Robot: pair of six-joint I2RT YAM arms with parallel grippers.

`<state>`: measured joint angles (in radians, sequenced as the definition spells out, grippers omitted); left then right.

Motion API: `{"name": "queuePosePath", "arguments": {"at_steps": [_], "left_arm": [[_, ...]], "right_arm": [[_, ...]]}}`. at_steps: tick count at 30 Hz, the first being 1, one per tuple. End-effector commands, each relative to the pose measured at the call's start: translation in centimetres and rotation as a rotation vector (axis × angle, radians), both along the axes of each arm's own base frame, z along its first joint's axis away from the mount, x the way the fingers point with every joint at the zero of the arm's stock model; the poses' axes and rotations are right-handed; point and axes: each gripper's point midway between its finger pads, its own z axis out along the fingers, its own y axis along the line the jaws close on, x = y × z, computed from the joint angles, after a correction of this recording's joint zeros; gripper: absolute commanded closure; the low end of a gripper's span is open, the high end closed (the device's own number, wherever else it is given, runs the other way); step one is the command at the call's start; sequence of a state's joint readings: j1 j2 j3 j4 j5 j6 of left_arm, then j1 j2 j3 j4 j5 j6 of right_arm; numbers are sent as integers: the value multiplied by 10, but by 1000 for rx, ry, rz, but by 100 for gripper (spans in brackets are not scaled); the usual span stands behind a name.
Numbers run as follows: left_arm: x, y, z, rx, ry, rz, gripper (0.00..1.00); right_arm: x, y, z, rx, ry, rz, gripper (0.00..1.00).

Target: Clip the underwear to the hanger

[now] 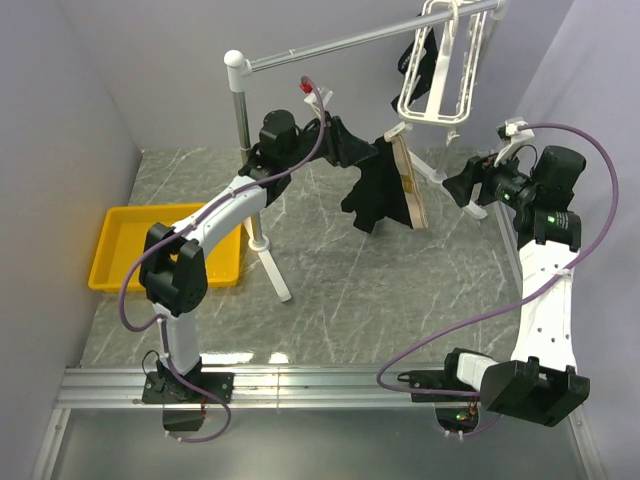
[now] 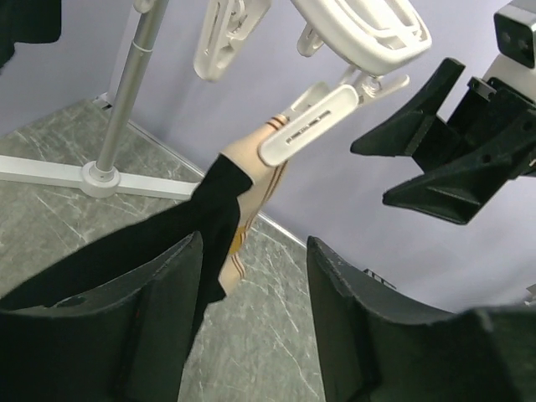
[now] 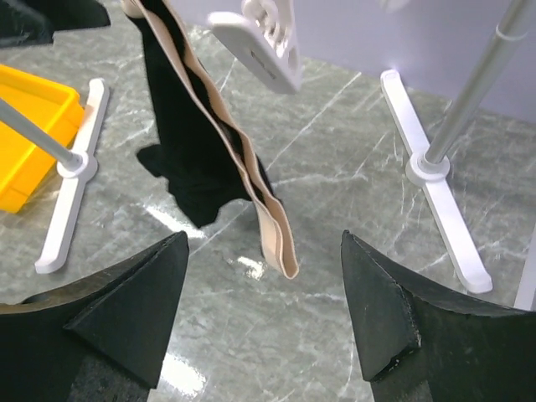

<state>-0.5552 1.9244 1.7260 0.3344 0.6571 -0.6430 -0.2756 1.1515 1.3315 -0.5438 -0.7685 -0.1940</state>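
Hanging just ahead of the left claw (image 2: 255, 251), the underwear (image 1: 380, 195) is caught at one corner of its tan waistband (image 3: 268, 218) by a small white clip (image 2: 314, 126) that dangles from the bottom of the hanger (image 1: 440, 75). From that clip the black cloth runs down and back toward the left claw, where it lies against the outer finger (image 2: 142, 327) on the left of the wrist view. The left claw's jaws stand wide apart, and nothing is pinched between them. The second finger is clear of the cloth, with the grey marbled tabletop (image 1: 340, 290) showing through the gap.

The right claw (image 3: 264, 243) is beyond the underwear from the left claw, on the hanger's other side, and faces it. Its jaws are spread wide and hold nothing. In its wrist view the waistband hangs edge-on ahead of the fingertips, its lower end nearer the right finger, and apart from both.

The hanger is hooked on the grey metal rail stand (image 1: 340, 45), above and ahead of both claws. A smaller black garment (image 1: 420, 62) hangs at its far side. A yellow tray (image 1: 130, 235) lies well behind and to the left of the left claw.
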Motion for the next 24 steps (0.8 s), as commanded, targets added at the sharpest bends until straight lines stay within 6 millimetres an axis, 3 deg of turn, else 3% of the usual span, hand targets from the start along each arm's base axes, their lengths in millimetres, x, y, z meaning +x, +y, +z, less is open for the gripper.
{"name": "queuePosePath", "arguments": {"at_steps": [1, 9, 14, 17, 24], "left_arm": [[-16, 13, 33, -32, -102, -12, 41], [-19, 18, 21, 1, -97, -9, 37], [-33, 21, 18, 32, -153, -45, 37], [-40, 25, 7, 73, -193, -56, 37], [-84, 24, -6, 199, -453, -148, 38]], "right_arm": [[6, 2, 25, 10, -86, 13, 20], [8, 1, 23, 12, -88, 9, 22], [8, -3, 24, 7, -94, -11, 24], [8, -6, 24, 12, -88, -23, 25], [7, -22, 29, 45, -87, -37, 26]]}}
